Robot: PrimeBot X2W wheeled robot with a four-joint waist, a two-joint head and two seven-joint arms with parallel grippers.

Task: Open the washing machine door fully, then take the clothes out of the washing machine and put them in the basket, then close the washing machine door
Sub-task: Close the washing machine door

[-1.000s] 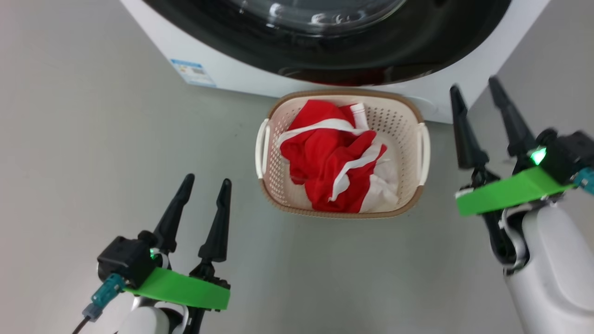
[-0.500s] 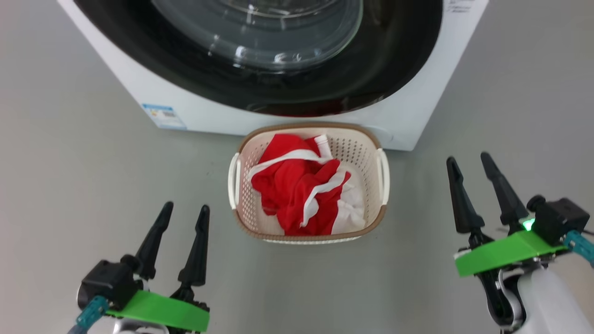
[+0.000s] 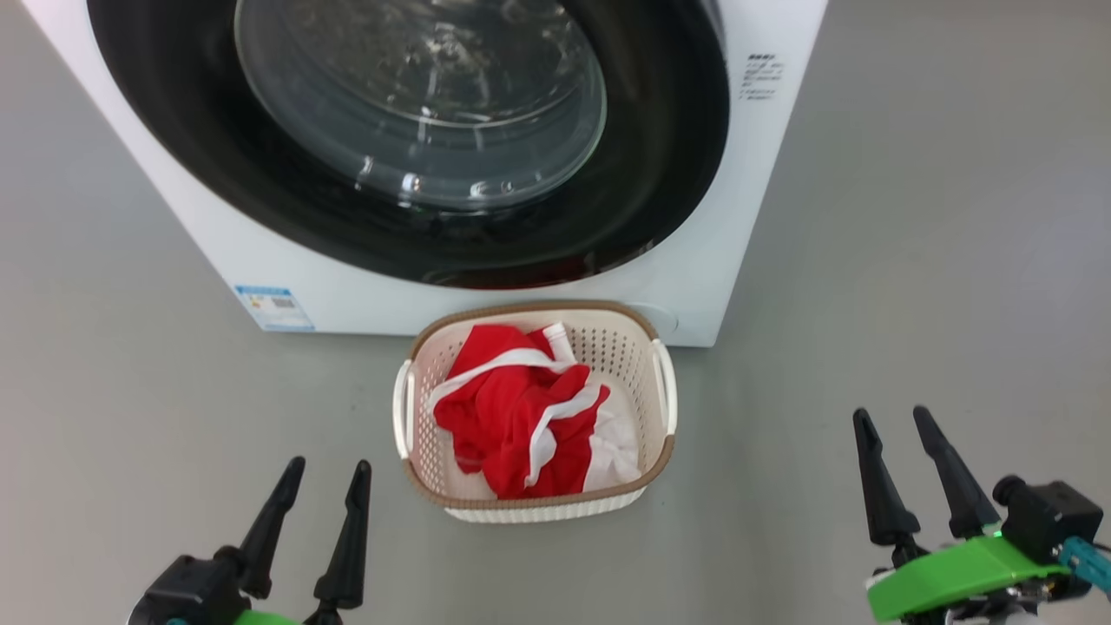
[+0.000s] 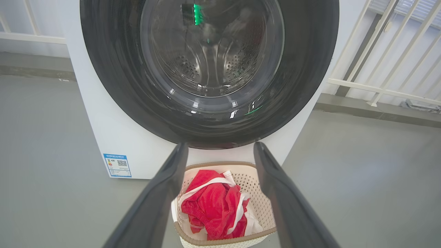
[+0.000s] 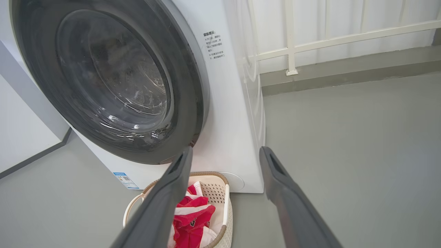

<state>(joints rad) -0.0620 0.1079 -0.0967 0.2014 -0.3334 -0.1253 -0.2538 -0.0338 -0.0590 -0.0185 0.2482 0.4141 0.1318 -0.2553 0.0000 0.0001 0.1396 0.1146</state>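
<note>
1. Hovering low, the left hand [image 3: 331, 464] and right hand [image 3: 890, 413] hold their fingers apart and empty, with both bases cut off at the frame's edge.
2. Between them, the basket [image 3: 531, 308] holds the clothes [image 3: 512, 421], which hide its floor.
3. Behind it, the washing machine door [image 3: 660, 174] lies closed on the washing machine [image 3: 252, 252]. The blue label [image 3: 273, 308] and black print [image 3: 759, 76] are too small to read.

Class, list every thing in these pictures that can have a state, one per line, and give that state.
washing machine door: shut against the washing machine.
clothes: heaped inside the basket.
basket: upright on the floor, in front of the machine.
left tool: open, empty.
right tool: open, empty.
</note>
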